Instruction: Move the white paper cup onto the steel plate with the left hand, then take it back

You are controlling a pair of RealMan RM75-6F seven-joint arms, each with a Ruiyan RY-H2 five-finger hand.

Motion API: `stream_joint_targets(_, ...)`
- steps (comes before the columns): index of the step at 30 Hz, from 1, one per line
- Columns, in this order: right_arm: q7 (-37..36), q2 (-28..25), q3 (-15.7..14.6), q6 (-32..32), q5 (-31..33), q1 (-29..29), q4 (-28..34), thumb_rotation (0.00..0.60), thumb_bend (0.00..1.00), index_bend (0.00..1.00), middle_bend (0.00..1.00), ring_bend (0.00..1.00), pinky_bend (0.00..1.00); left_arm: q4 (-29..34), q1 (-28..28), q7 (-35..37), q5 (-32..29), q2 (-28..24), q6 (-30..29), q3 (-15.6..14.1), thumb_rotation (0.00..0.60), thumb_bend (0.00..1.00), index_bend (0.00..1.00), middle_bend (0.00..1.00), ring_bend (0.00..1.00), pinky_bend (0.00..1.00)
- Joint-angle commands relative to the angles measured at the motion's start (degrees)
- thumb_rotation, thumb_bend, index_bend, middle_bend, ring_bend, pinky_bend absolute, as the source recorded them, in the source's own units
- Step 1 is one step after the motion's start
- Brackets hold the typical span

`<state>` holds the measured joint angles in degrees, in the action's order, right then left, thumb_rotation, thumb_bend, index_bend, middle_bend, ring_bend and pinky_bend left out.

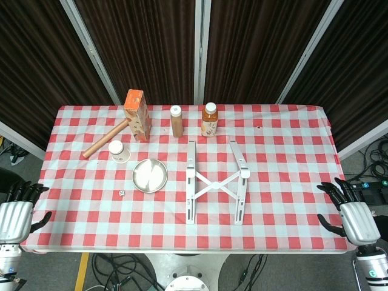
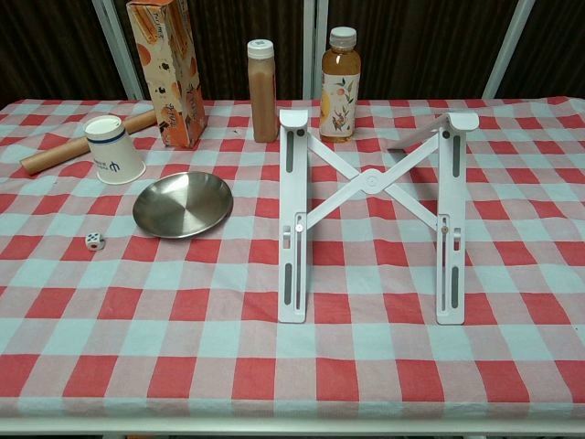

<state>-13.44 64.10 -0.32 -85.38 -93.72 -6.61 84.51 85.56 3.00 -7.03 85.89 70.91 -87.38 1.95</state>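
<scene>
Nothing is under way yet: the white paper cup (image 2: 115, 148) stands just behind-left of the steel plate (image 2: 183, 203), untouched. The left hand (image 1: 17, 213) and right hand (image 1: 351, 212) rest empty, fingers spread. The left hand must first reach the cup.

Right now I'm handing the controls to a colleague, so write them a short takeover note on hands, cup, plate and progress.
Left hand: open, holds nothing, at the table's near left edge.
Right hand: open, holds nothing, at the near right edge.
White paper cup: upside down on the cloth, just behind and left of the steel plate, in front of the wooden roller.
Done: nothing shows; plate is bare.
Left: grasp cup with the left hand, set it on the plate, take it back.
</scene>
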Motion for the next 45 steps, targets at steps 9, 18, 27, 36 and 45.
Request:
stream_joint_targets(9,0.7,-0.2,0.3,0.6,0.3,-0.5,0.7,0.6,0.2,0.18,0.17,0.0,0.07,0.6,0.5,-0.2,-1.3,0.0,1.5,0.2,0.6,0.23,0.28,0.24,0.13,0.1)
stream_joint_targets(18,0.2,-1.3,0.8,0.6,0.2,-0.9,1.1,0.6,0.2,0.18,0.17,0.0,0.07,0.3,5.5,2.1,-1.7,-0.2,7.1,2.7,0.6,0.23,0.3,0.25,0.13,0.11)
stream_joint_targets(27,1.2,-3.3,2.3,0.5,0.6,-2.1,2.2,0.6,0.2,0.18,0.17,0.0,0.07,-1.2,15.8,9.8,-3.0,1.8,21.1,5.4,0.6,0.22,0.37,0.45,0.38,0.44)
stream_joint_targets(36,1.3,-3.3,2.6,1.5,1.0,-2.8,2.3,0.6,0.21,0.18,0.17,0.0,0.07,-3.5,22.7,9.5,-6.3,7.8,30.5,5.8,0.6,0.22,0.42,0.67,0.64,0.78)
stream_joint_targets(45,0.9,-3.0,2.4,1.6,0.9,-2.9,1.9,0.6,0.2,0.18,0.17,0.0,0.07,-6.7,26.1,6.1,-11.8,13.5,37.3,4.7,0.6,0.23,0.43,0.77,0.75,0.84)
